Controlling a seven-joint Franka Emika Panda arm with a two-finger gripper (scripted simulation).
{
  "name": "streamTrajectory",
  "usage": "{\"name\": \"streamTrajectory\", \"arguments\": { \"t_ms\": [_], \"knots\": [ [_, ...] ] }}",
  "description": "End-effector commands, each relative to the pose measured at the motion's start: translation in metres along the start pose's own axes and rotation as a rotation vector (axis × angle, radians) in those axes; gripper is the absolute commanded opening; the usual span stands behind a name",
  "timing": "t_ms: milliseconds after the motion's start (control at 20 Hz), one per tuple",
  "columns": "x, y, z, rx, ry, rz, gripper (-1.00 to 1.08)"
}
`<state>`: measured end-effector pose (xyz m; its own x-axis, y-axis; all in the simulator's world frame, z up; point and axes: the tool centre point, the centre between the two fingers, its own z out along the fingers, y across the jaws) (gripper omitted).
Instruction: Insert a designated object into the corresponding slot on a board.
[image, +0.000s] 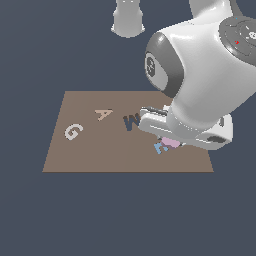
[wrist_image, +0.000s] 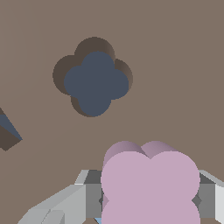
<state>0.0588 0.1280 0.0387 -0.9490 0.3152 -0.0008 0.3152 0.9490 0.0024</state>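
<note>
The pale-pink lobed designated object (wrist_image: 150, 183) sits between the fingers of my gripper (wrist_image: 148, 199), which is shut on it just above the board (wrist_image: 175, 65). The dark flower-shaped slot (wrist_image: 93, 78) shows open in the wrist view, a short way off from the piece and not under it. In the exterior view the pink piece (image: 171, 143) peeks out under the hand (image: 185, 131) near the brown board's (image: 100, 150) right side; the slot is hidden there by the arm.
On the board lie a white G (image: 73, 131), a tan A (image: 104, 114), a dark W-shaped cutout (image: 131, 121) and a light-blue letter (image: 160, 148) beside the pink piece. A corner of another dark cutout (wrist_image: 8, 131) shows in the wrist view.
</note>
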Motion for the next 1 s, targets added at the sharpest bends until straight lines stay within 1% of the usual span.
{"name": "streamTrajectory", "arguments": {
  "t_ms": [0, 200, 450, 700, 950],
  "knots": [
    [0.014, -0.001, -0.001, 0.0, -0.001, -0.124, -1.0],
    [0.034, -0.007, -0.001, 0.0, 0.0, -0.292, -1.0],
    [0.052, -0.015, -0.001, 0.0, 0.001, -0.456, -1.0],
    [0.063, -0.023, -0.002, 0.001, 0.001, -0.575, -1.0],
    [0.07, -0.03, -0.002, 0.001, 0.001, -0.652, -1.0]
  ]
}}
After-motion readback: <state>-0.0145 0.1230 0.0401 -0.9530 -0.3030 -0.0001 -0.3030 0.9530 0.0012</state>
